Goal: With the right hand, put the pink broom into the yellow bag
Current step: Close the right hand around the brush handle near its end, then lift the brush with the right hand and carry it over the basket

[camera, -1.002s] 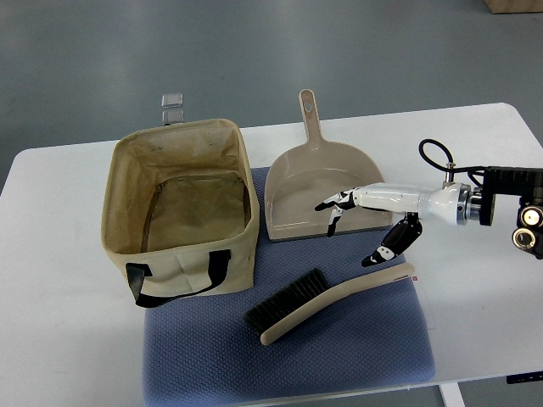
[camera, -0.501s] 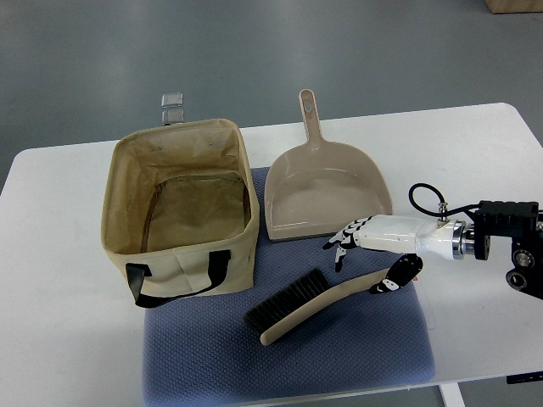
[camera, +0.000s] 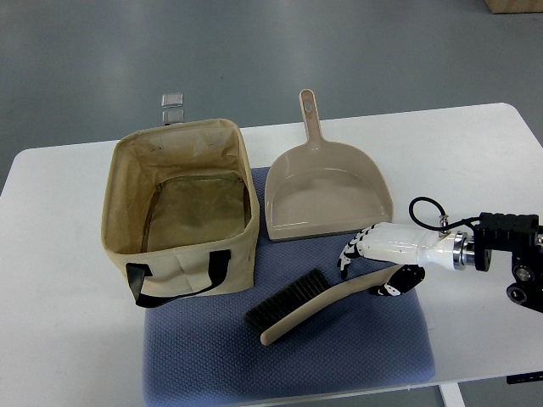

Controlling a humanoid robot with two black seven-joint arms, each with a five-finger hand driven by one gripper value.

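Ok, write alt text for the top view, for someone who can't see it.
The robot's right hand reaches over the handle end of a pink-beige hand broom with dark bristles, which lies on a blue-grey mat. An open tan fabric bag with black handles stands at the left, a pink-beige plastic dustpan behind the broom.

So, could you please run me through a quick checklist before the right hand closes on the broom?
1. Right hand over the broom handle end: ok.
2. Fingers closed around the handle: not ok, still apart.
3. Contact with the handle: cannot tell.
4. Yellow bag upright, mouth open, nothing inside: ok.
5. Dustpan clear of the broom: ok.
6. Left hand: not in view.
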